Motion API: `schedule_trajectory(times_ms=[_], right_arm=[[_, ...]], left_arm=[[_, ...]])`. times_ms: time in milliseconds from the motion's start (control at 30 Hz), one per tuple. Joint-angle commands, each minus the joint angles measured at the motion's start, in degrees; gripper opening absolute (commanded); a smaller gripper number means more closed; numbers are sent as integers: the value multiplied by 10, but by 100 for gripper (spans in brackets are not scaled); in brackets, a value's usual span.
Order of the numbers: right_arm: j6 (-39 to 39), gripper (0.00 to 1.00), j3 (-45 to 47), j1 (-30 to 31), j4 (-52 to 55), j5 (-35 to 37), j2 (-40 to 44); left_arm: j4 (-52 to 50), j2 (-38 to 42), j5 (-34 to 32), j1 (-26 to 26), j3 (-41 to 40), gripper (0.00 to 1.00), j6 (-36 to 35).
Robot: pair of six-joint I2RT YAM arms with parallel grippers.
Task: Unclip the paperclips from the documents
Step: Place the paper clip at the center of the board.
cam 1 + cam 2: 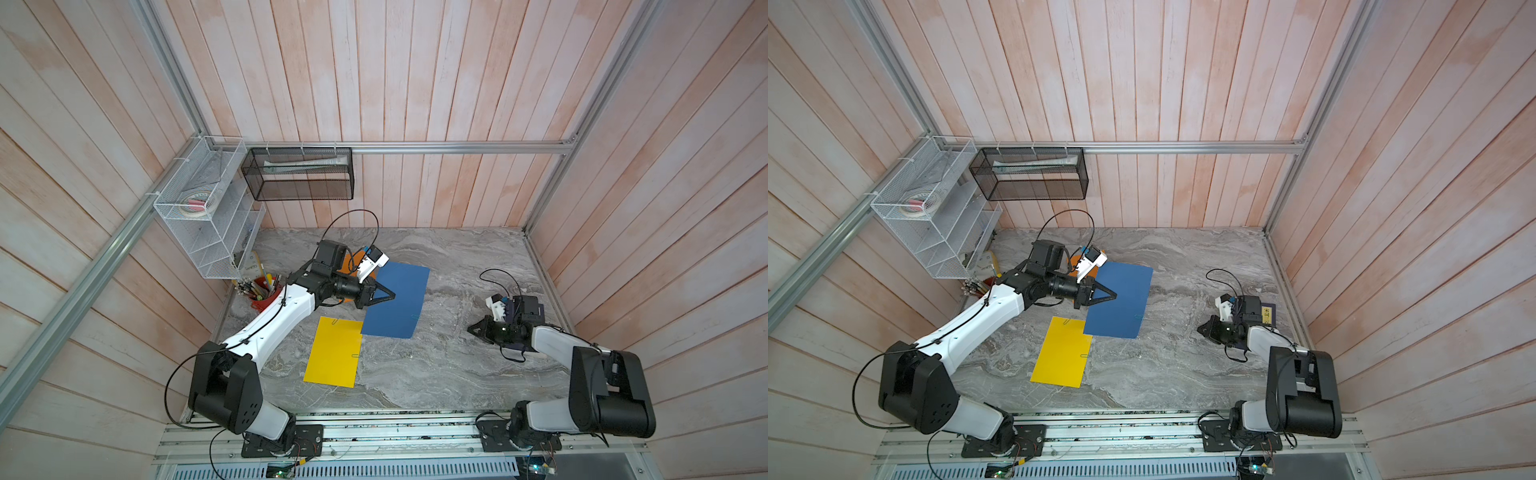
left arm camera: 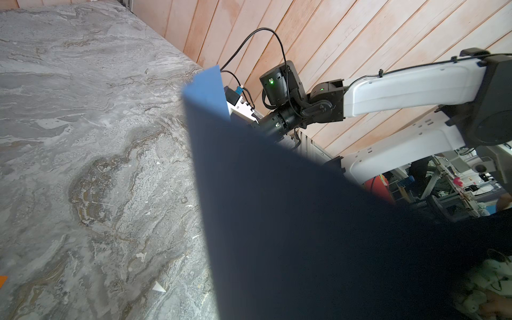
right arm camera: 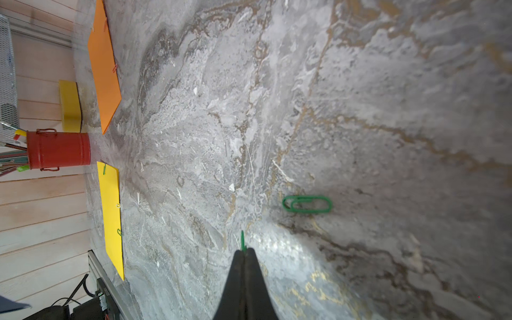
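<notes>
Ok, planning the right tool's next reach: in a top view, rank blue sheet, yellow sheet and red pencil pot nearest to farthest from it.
From the right tool:
1. blue sheet, mid-table.
2. yellow sheet, just beyond it.
3. red pencil pot, by the left wall.

**Clips: two off**

You've got the blue sheet (image 1: 401,286) tilted up, one clip (image 1: 414,316) on its edge. Yellow sheet (image 1: 334,353) lies flat, three clips (image 3: 104,168) on; orange sheet (image 3: 105,69) flat, pink clip (image 3: 114,67) on. Loose green clip (image 3: 307,204) lies on the table (image 3: 360,110); second green clip (image 3: 242,240) sits pinched in the right gripper (image 3: 243,250).
</notes>
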State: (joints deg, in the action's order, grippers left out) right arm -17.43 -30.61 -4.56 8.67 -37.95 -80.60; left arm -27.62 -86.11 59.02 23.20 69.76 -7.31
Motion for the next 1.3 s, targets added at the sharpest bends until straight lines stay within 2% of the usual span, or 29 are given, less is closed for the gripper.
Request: schedule_trajectory(times_ms=[0, 167, 367, 667, 800, 1033, 1267], right_arm=[[-9, 4, 1, -4, 32, 26, -14], [-14, 6, -7, -4, 50, 54, -19], [-26, 20, -10, -4, 66, 90, -5], [-28, 26, -25, -3, 90, 112, 15], [-18, 28, -33, 5, 90, 97, 28], [3, 36, -71, 73, 71, 79, 67], [24, 44, -85, 135, -22, -8, 129]], left_arm=[[4, 7, -7, -1, 9, 0, -4], [2, 7, -7, 0, 9, 0, -6], [0, 8, -8, 0, 9, 0, -8], [3, 6, -8, -1, 9, 0, -6], [12, 5, -6, 0, 7, 0, -1], [33, 1, 4, 0, 5, 0, 14], [33, 0, 10, 3, 12, 0, 17]])
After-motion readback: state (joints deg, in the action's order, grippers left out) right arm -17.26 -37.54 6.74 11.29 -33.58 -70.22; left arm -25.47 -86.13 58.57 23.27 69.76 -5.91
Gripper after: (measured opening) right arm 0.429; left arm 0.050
